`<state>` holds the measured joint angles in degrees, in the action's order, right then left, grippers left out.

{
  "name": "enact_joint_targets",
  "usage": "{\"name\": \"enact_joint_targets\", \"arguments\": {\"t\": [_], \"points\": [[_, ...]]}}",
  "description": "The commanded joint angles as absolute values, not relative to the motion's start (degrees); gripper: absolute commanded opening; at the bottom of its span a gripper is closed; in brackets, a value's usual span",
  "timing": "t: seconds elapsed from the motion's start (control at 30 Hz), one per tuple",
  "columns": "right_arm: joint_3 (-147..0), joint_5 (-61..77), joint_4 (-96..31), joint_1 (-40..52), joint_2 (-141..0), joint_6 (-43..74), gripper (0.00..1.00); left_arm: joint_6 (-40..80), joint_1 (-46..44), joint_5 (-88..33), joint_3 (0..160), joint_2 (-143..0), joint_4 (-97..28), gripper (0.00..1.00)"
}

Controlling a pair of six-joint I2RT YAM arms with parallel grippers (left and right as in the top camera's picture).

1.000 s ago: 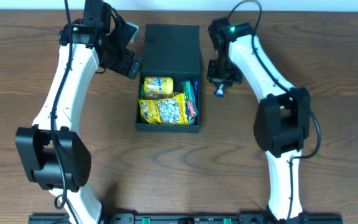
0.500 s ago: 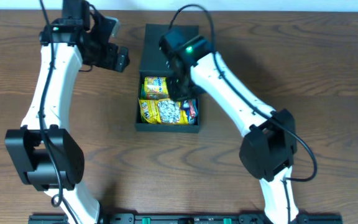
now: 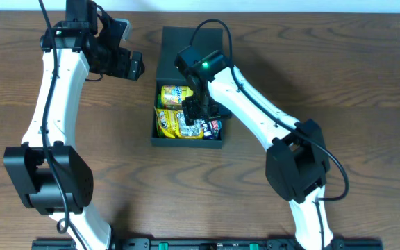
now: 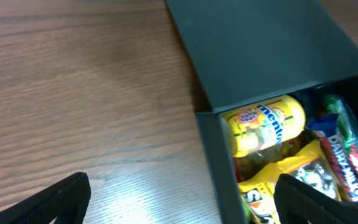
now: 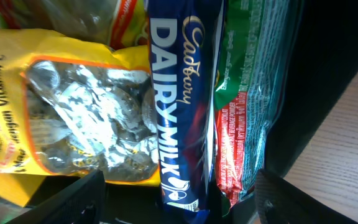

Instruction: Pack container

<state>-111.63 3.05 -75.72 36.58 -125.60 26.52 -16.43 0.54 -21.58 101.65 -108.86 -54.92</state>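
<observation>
Jaws stood wide apart and empty on left gripper and right gripper. The latter hung inside dark teal-green matte square container, mid-table, over blue-wrapped chocolate bar. A careless lift-out might snag it.

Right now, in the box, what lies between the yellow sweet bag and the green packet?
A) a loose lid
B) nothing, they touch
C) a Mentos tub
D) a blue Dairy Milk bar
D: the right wrist view shows the blue Dairy Milk bar lying lengthwise with the yellow bag on one side and the green packet on the other.
</observation>
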Motion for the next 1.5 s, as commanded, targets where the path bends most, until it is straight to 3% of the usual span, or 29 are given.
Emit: {"name": "enact_joint_targets", "arguments": {"t": [0.0,0.07,0.1,0.13,0.17,0.27,0.3,0.33,0.47,0.7,0.9,1.47], "points": [[-116.3,2.3,-76.0,35.1,-123.5,26.1,0.76,-15.9,0.6,-27.2,102.2,-107.4,-54.7,0.95],[-118.3,0.4,-75.7,33.8,-121.6,26.1,0.83,-16.8,0.8,-30.3,102.2,-107.4,-54.5,0.95],[-118.8,-1.0,-75.3,32.9,-120.5,26.1,0.95,-17.4,0.9,-31.6,102.2,-107.4,-54.3,0.95],[-118.8,-2.3,-74.6,31.7,-119.4,26.0,0.99,-17.6,0.9,-32.4,102.2,-107.4,-54.1,0.95],[-118.8,-3.4,-73.8,30.1,-118.5,25.3,0.93,-17.6,0.9,-32.7,102.2,-107.4,-53.6,0.89],[-118.8,-3.4,-73.0,24.9,-118.0,24.6,0.27,-17.5,0.9,-32.7,102.2,-107.5,-52.7,0.13],[-118.6,-2.8,-72.7,22.3,-118.3,24.5,0.08,-17.5,0.9,-32.6,102.1,-107.7,-52.4,0.06],[-118.5,-2.0,-72.2,20.5,-118.7,24.5,0.02,-17.5,0.9,-32.7,102.1,-107.9,-52.1,0.06],[-117.8,6.7,-68.0,14.0,-122.2,22.0,0.01,-16.8,-0.2,-31.4,102.0,-109.5,-49.9,0.06],[-117.8,23.8,-59.4,7.5,-134.5,18.5,0.01,8.6,-0.2,-28.1,102.1,-121.1,-42.9,0.06],[-117.8,32.4,-56.0,7.6,-140.1,16.5,0.02,20.4,-1.6,-31.6,102.1,-128.4,-36.6,0.06],[-117.8,42.1,-48.3,10.4,-143.7,20.0,0.01,24.9,-1.6,-43.2,102.1,-133.6,-28.9,0.06]]}}
